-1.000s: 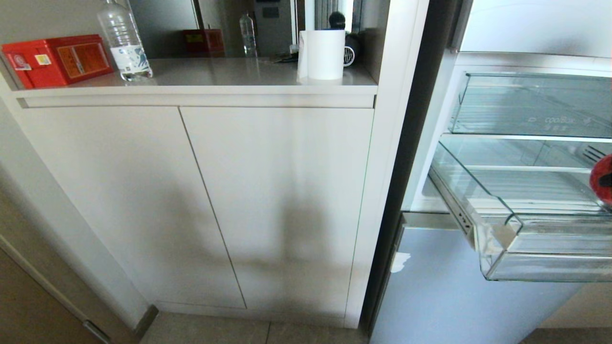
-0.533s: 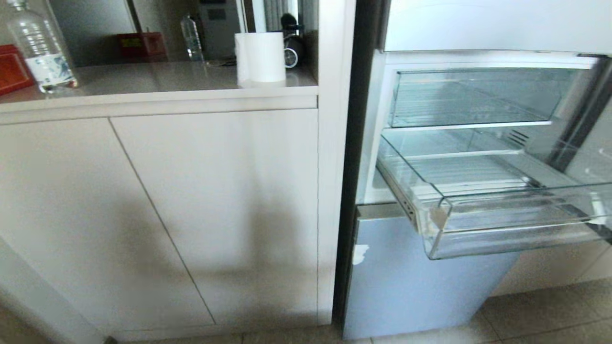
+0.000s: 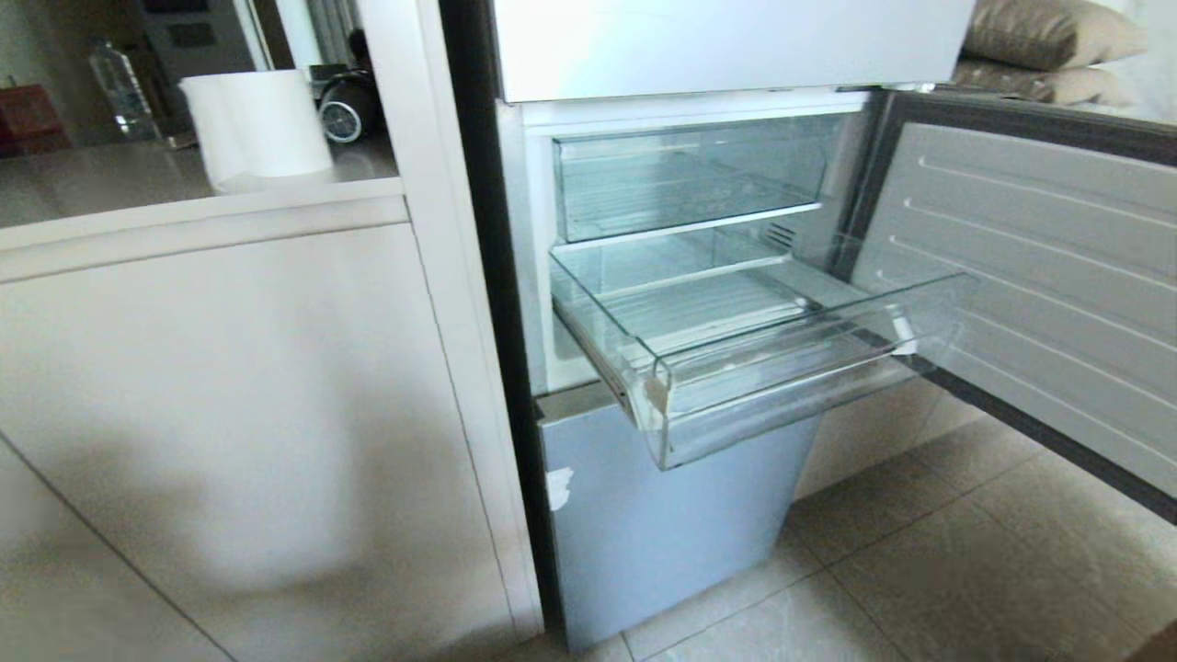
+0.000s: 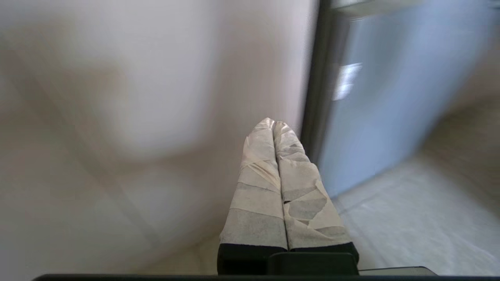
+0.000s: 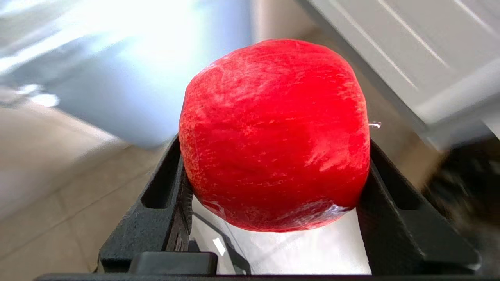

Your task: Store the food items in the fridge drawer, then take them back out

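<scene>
1 red food item [image 5: 274, 134] is clamped between the 2 black fingers [image 5: 164, 203] of the right gripper [image 5: 273, 187], bulging past the fingertips; tiled floor [image 5: 58, 187] and the white ribbed fridge door [image 5: 394, 47] are seen beyond it. This gripper is not caught in the head view. The left gripper [image 4: 273, 125] is seen with its 2 taped fingers [image 4: 259, 183] pressed together, nothing held, pointed at a cabinet [image 4: 136, 97] with the grey lower fridge panel [image 4: 390, 97] just off to one side. The drawer [image 3: 736, 368] is pulled out of the fridge, nothing seen inside. A second clear bin [image 3: 680, 179] is set above it. A paper roll [image 3: 257, 124] is stood on the counter [image 3: 92, 188].
</scene>
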`<state>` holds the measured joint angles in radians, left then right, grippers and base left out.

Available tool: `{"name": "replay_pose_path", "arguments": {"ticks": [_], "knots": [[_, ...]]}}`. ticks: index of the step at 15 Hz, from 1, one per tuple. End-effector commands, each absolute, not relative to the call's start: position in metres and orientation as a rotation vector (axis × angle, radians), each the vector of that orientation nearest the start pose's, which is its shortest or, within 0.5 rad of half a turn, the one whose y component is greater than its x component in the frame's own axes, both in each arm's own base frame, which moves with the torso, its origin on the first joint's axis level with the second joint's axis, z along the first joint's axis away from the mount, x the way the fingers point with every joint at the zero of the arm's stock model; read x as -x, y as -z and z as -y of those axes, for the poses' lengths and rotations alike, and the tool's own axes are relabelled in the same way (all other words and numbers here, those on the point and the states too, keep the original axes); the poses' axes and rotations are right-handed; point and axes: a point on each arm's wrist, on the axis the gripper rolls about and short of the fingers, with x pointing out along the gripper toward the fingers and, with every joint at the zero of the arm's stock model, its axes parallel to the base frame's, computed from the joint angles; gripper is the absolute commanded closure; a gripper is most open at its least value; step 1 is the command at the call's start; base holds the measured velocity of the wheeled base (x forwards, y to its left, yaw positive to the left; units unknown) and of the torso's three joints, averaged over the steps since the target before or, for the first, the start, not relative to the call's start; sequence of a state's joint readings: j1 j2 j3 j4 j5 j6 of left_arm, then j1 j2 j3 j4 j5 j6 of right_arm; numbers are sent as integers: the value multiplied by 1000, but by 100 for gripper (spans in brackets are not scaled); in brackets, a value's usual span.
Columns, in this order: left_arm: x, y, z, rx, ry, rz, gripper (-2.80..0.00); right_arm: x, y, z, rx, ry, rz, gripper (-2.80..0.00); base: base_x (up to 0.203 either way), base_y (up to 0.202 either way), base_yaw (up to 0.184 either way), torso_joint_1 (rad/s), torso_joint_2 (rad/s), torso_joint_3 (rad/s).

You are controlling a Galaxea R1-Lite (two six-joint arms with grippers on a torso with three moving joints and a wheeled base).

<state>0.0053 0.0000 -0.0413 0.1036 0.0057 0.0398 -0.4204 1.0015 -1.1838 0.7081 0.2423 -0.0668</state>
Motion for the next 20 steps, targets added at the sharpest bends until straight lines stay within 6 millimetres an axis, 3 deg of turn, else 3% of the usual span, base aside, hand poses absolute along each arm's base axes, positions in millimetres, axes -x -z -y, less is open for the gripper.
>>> {"name": "replay_pose_path", "arguments": {"ticks": [1, 6, 8, 13, 15, 20], "knots": [[26, -76, 0, -40, -11, -63, 0, -80, -305, 30, -110, 155, -516, 0, -3, 7, -174, 6, -2, 0], [26, -76, 0, -40, -9, -63, 0, -76, -286, 28, -107, 159, -498, 0, -1, 8, -170, 2, 1, 3], [26, -76, 0, -40, -11, -63, 0, -82, -278, 39, -96, 251, -375, 0, -1, 0, -98, -1, 5, 1], [26, -76, 0, -40, -11, -63, 0, -93, -268, 93, -136, 618, -247, 0, 0, 0, 0, 0, 0, 0], [26, -76, 0, -40, -9, -63, 0, -102, -259, 124, -146, 712, -232, 0, 0, 0, 0, 0, 0, 0], [26, -76, 0, -40, -10, -63, 0, -127, -218, 202, -174, 829, -201, 0, 0, 0, 0, 0, 0, 0]]}}
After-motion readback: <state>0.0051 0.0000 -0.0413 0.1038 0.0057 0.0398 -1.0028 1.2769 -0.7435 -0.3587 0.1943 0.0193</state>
